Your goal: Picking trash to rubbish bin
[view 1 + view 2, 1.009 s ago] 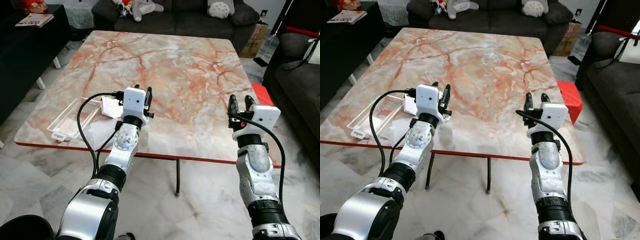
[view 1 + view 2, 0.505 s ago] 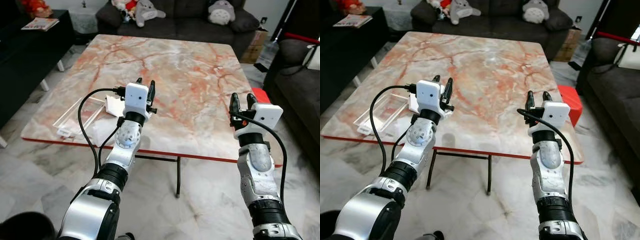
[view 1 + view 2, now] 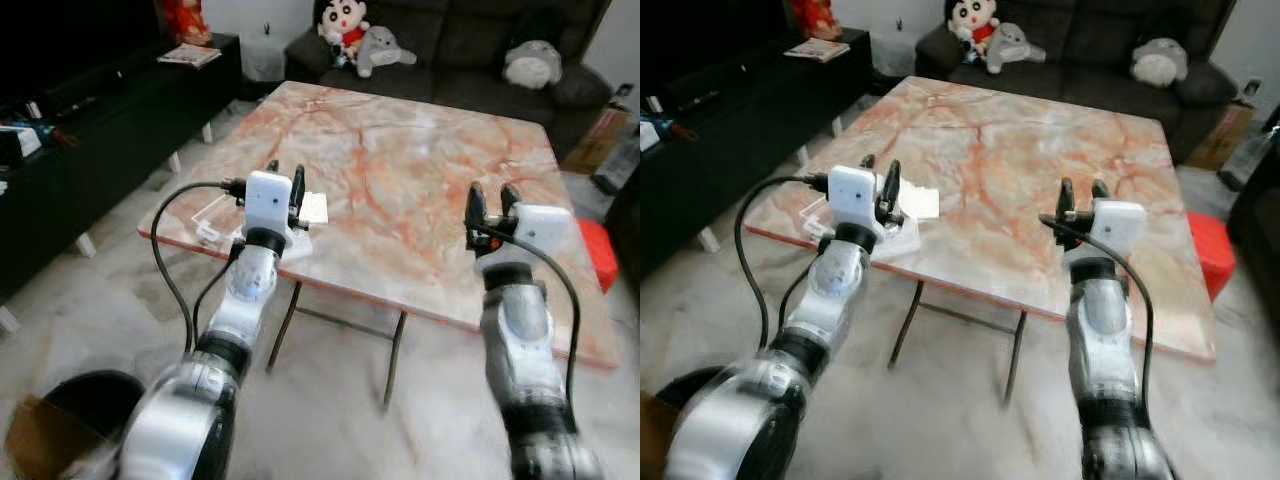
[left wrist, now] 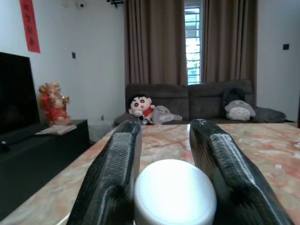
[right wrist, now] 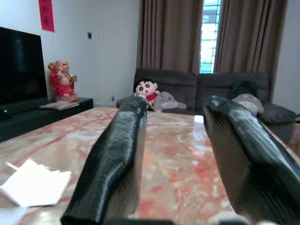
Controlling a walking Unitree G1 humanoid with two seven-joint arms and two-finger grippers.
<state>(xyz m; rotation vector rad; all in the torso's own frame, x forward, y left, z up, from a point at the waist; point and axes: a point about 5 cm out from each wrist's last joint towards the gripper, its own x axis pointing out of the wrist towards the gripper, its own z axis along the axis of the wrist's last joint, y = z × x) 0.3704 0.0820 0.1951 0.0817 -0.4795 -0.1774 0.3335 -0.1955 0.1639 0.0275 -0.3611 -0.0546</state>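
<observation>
My left gripper (image 3: 285,176) is raised in front of the marble table's (image 3: 420,170) near left corner. In the left wrist view its fingers (image 4: 115,173) are shut on a white round-topped object (image 4: 175,190). On that corner lie a white paper (image 3: 313,207), a clear plastic tray (image 3: 212,214) and some crumpled clear plastic (image 3: 296,241). My right gripper (image 3: 492,198) is held up over the table's near right part, open and holding nothing. A black rubbish bin (image 3: 85,398) stands on the floor at the lower left, beside a brown cardboard piece (image 3: 38,450).
A black TV cabinet (image 3: 90,110) runs along the left. A dark sofa (image 3: 470,50) with plush toys stands behind the table. A red stool (image 3: 606,242) sits at the table's right. Pale marble floor lies between me and the table.
The whole view has shifted: the camera has pulled back from the table and turned left, bringing the bin into sight. Both arms keep the same raised pose.
</observation>
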